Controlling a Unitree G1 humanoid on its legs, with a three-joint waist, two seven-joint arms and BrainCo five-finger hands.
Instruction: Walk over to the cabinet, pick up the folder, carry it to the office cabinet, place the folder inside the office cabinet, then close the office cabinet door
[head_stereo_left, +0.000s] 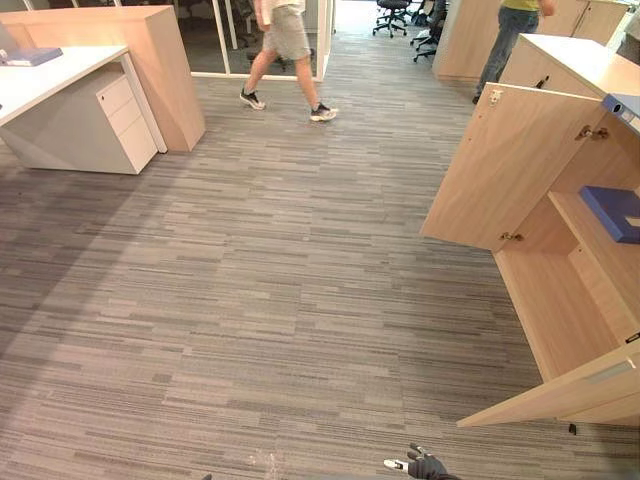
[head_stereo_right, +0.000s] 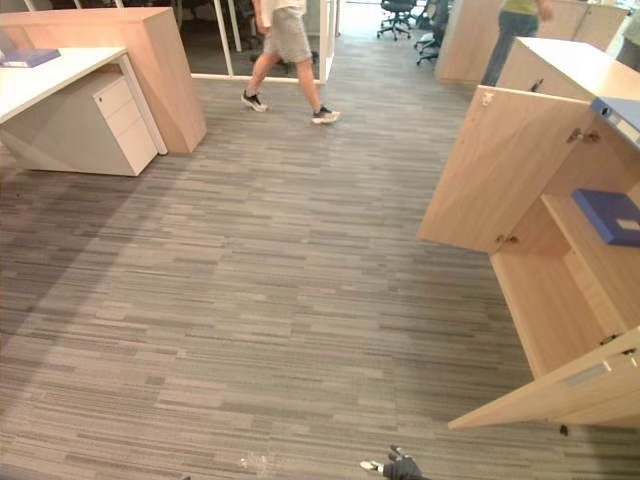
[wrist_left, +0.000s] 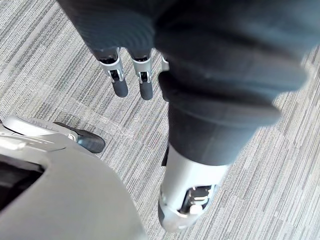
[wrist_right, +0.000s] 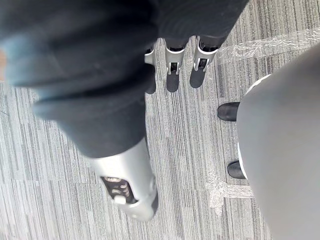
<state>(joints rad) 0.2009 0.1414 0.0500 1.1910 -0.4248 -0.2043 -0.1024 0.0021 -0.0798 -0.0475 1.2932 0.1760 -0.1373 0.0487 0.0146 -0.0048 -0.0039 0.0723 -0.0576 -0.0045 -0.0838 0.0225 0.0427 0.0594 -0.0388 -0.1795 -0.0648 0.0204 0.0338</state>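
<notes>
Both my hands are empty: left hand (wrist_left: 119, 82) and right hand (wrist_right: 172, 80) hang with fingers straight. Blue folder (head_stereo_left: 612, 210) lies on the shelf (head_stereo_left: 592, 238) inside the open office cabinet (head_stereo_left: 550, 300). Judged: placing done, door-closing is the step in hand. Next I must step closer and push the near door (head_stereo_left: 560, 395) shut.

Office: desk (head_stereo_left: 50, 78), drawer unit (head_stereo_left: 125, 120), swivel chairs (head_stereo_left: 392, 14).

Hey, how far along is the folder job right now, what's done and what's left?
Done: possibly the placing, since a blue folder lies on a shelf in the office cabinet, though a second blue folder lies on the white desk, so I can't tell which is meant. In hand: nothing; the left hand and right hand hang open over the carpet. Left: at least closing the cabinet doors, which stand open.
</notes>
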